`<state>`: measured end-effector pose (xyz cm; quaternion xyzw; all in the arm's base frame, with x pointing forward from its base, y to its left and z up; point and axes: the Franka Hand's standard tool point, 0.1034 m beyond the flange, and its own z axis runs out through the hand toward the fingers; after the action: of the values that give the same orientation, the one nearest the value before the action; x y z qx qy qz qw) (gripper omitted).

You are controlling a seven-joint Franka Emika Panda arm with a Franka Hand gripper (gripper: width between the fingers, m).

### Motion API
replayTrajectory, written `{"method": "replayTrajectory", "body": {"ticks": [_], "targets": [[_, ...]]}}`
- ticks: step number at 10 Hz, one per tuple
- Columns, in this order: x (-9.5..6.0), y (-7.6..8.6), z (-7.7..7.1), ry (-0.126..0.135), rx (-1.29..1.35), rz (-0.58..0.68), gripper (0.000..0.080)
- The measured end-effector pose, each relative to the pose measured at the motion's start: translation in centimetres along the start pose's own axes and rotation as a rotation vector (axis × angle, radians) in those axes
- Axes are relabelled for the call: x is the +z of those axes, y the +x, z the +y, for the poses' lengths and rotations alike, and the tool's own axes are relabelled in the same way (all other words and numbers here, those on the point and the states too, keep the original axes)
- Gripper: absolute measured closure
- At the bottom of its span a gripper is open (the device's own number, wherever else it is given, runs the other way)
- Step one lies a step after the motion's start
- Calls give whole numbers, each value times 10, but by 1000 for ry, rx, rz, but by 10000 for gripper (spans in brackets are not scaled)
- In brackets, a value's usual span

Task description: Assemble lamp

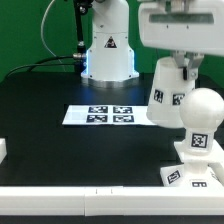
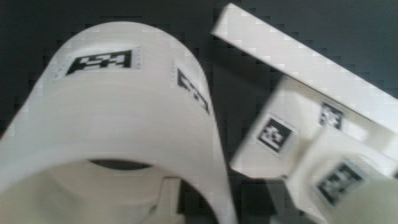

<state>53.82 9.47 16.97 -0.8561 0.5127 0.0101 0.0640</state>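
On the black desk [image 1: 60, 140]: round white plastic bulb [image 1: 201, 108] seated on stepped square base [image 1: 190, 172], partly cropped. Large tapered white shade [image 1: 167, 92] hangs tilted beside it, clamped in the jaws, fingertips hidden.

The shade [image 1: 167, 92] is a big white cup w/ black-and-white square tags. It is hanging up off the table, tilted a bit, its narrow end going up into the gripper. In the wrist view the shade [image 2: 134, 120] is filling most of the left half of the pic, its narrow end nearest the camera.

The bulb [image 1: 203, 110] is round and white w/ a tag on its neck. It is standing upright on the stepped square base [image 1: 192, 174], at about 4 o'clock from the shade, very near it.
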Motion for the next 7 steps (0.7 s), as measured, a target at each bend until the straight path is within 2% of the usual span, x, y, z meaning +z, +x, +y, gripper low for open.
{"method": "replayTrajectory", "body": {"ticks": [2,3,4,5,7], "targets": [[-44,12,-23,26,3,-21,758],[-59,7,-31,-2,12,-39,758],[-71,0,-44,-14,15,-48,758],[-61,-5,-47,-12,49,-56,758],[-58,-5,-46,-18,44,-55,758]]}}
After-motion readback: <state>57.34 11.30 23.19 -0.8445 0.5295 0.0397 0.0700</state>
